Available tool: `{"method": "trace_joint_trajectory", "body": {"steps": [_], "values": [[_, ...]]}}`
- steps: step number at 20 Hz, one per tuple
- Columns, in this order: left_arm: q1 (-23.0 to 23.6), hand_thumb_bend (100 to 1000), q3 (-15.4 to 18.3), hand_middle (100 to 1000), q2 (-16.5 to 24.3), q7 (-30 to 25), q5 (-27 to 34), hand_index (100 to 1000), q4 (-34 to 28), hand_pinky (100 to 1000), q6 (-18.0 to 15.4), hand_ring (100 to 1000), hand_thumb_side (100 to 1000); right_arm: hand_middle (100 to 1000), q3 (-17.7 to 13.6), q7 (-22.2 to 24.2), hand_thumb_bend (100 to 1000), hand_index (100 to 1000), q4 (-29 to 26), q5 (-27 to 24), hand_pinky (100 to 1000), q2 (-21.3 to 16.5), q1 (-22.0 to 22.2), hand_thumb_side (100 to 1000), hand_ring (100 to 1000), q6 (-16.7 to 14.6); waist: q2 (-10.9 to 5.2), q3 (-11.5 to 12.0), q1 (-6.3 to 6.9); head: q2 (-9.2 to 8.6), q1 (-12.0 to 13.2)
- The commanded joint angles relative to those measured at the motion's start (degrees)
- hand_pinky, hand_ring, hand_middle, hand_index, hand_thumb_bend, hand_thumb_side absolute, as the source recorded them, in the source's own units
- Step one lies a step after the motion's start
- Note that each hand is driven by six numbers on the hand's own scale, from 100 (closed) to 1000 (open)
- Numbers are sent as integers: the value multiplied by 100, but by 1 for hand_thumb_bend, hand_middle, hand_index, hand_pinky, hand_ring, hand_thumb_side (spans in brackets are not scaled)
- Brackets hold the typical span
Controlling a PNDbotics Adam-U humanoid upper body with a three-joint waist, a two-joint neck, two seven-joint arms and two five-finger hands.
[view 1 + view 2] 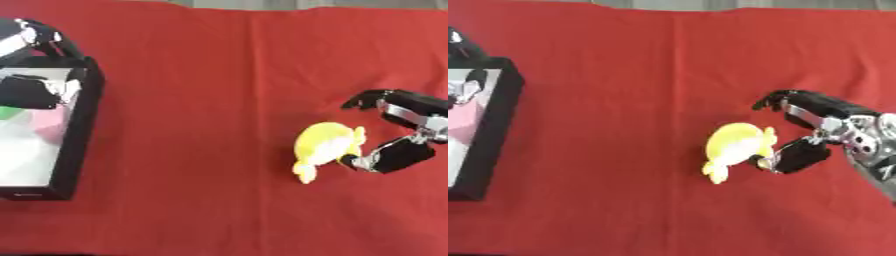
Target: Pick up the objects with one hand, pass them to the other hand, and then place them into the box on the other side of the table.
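Right eye view: right robot hand (820, 132) open, thumb touching rounded yellow toy (732, 145) on red cloth (623, 100).

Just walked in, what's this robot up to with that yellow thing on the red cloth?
The robot's right hand is at a yellow soft toy lying on the red cloth, thumb touching its side and the other fingers arched above, not yet closed round it. Its left hand is across the table at the black box, which already holds something pink and something green. The toy has not been lifted or passed over yet.
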Motion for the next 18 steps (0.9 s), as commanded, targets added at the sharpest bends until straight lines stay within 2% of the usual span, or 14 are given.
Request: {"method": "trace_joint_trajectory", "body": {"steps": [1,12,15,16,18], "values": [[-76,100,67,659,118,57,38,734,-72,899,-3,679,336,906,-19,-47,443,904,-89,100,956,-60,-11,291,908,76,-110,18,-31,-26,-36],[-107,100,64,671,51,182,39,735,-72,916,32,695,313,900,47,-134,444,894,-89,95,951,2,62,270,902,386,-14,71,16,-56,-95],[-120,100,60,681,38,225,76,735,-72,917,10,694,344,899,53,-194,444,893,-89,96,950,9,75,272,899,519,-2,93,16,-66,-105],[-120,100,59,685,38,232,91,739,-72,914,7,693,437,898,56,-210,442,892,-89,92,950,11,76,270,898,544,0,97,16,-68,-106],[-114,100,53,687,34,219,150,748,-72,917,22,694,489,895,47,-251,438,890,-89,100,949,23,71,273,896,623,9,113,13,-81,-107]]}}
